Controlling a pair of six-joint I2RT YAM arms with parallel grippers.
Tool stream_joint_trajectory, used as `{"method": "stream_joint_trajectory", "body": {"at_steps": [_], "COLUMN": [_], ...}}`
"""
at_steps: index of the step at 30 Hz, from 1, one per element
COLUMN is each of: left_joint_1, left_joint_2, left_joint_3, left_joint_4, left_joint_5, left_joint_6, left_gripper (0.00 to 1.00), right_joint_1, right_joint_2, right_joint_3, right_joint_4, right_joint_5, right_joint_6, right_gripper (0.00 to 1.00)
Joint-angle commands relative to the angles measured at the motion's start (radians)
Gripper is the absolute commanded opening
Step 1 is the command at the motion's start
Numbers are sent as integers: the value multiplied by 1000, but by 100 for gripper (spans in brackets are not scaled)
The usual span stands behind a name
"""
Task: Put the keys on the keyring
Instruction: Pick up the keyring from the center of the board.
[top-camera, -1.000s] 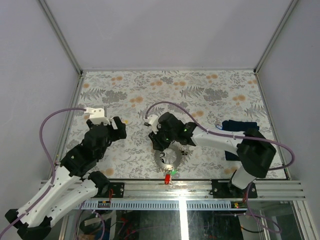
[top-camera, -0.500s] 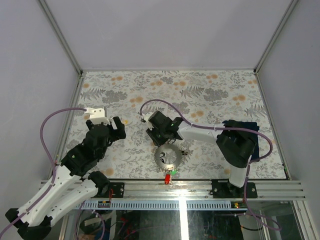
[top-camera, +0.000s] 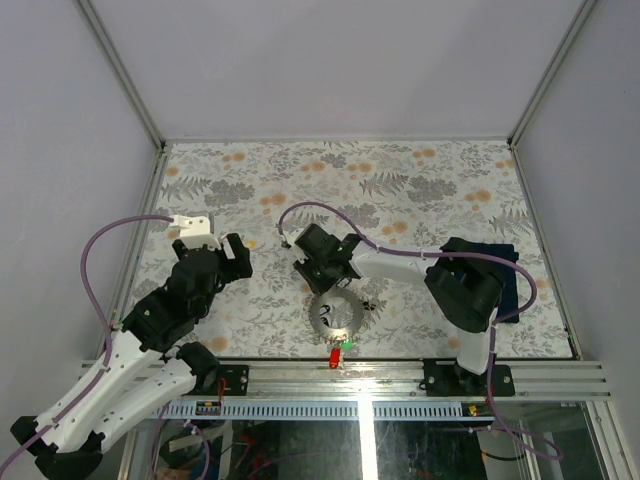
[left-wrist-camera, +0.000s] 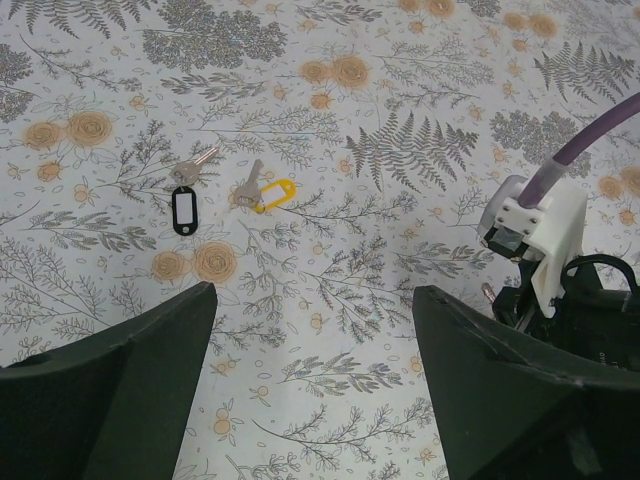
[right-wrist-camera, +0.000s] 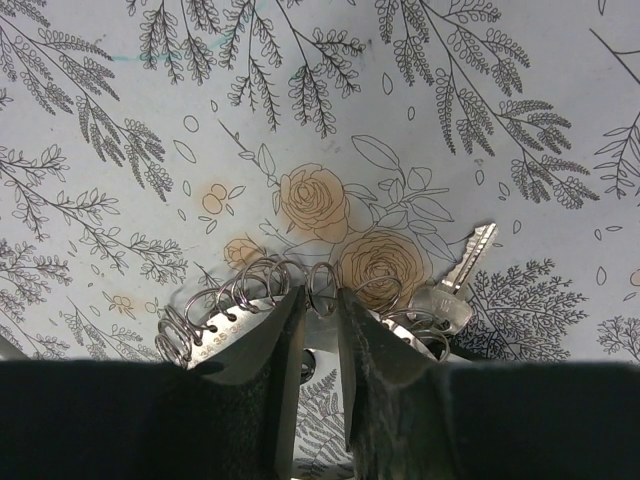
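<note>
The keyring (top-camera: 318, 322) lies flat on the bench (top-camera: 420, 190) at the lower centre of the overhead view, close to the near edge. A red tag (top-camera: 333, 357) and a green tag (top-camera: 347, 346) sit at its near side. Just beyond it the right end effector (top-camera: 322, 285) reaches down to the ring's far rim. In the right wrist view its fingers (right-wrist-camera: 265, 370) are drawn to a narrow gap, pinching one wire loop at the top of the keyring (right-wrist-camera: 215, 325). A bare silver key (right-wrist-camera: 468, 258) lies at the right of that frame, its head against the coils. Further left in the overhead view the left end effector (top-camera: 235, 258) hangs over the bench, well apart from the ring. Its own camera shows the fingers (left-wrist-camera: 100, 400) spread wide with nothing between them. Past them, at the upper left of that frame, a key with a black tag (left-wrist-camera: 185, 210) and a key with a yellow tag (left-wrist-camera: 272, 195) lie side by side. A dark blue cloth (top-camera: 512, 285) lies at the right edge, partly behind the right arm.
</note>
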Motion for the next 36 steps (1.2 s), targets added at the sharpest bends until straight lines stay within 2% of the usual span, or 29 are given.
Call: {"method": "stream_joint_trajectory", "body": {"at_steps": [1,6,14,18,20,29,36], "left_joint_1": [3,4,6,7,8,13,17], "left_joint_2": [0,2,5,6,5,-36,-72], "left_joint_3": [19,18,17,17,17,-11,-54], "left_joint_4": [31,31,31,33,36,116,251], "left_joint_5": [-1,-1,0,1,3,66,290], "left_joint_6": [-1,0,2,3,5,43,92], "left_gripper": [82,82,82,82,82,84,83], "right_joint_1": [-2,-3,-2,-2,-3,-3,-5], "right_joint_2": [33,48,56,42,20,-222,-433], "right_joint_3": [48,60,62,54,43,-80,-187], "right_joint_4": [-18,-31,-44,-39,-20,115,183], "right_joint_5": [1,13,18,11,-4,-105,-154], "right_joint_6": [-15,-27,-41,-54,-67,-169,-188], "right_gripper": [25,24,17,3,0,0,0]}}
